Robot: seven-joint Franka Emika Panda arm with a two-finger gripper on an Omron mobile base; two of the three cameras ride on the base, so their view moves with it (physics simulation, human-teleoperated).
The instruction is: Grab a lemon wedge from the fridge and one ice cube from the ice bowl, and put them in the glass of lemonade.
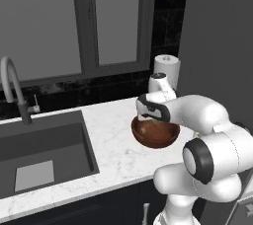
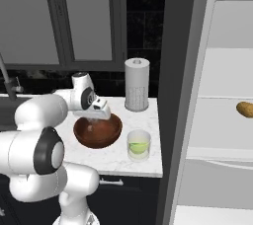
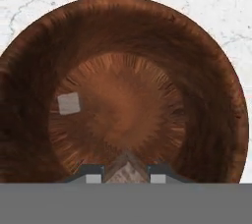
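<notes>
I look straight down into the reddish-brown ice bowl, which stands on the marble counter. My gripper hangs low over the bowl, shut on a pale ice cube between its fingertips. A second ice cube lies on the bowl's bottom to the left. The glass of lemonade stands just right of the bowl, with a yellow-green lemon wedge in it. The fridge stands open at the right. From the left base the bowl sits partly behind my forearm.
A white paper-towel roll stands behind the glass at the wall. A tan-orange oval item lies on a fridge shelf. The dark sink and its faucet are left of the bowl. The counter's front edge runs close to the glass.
</notes>
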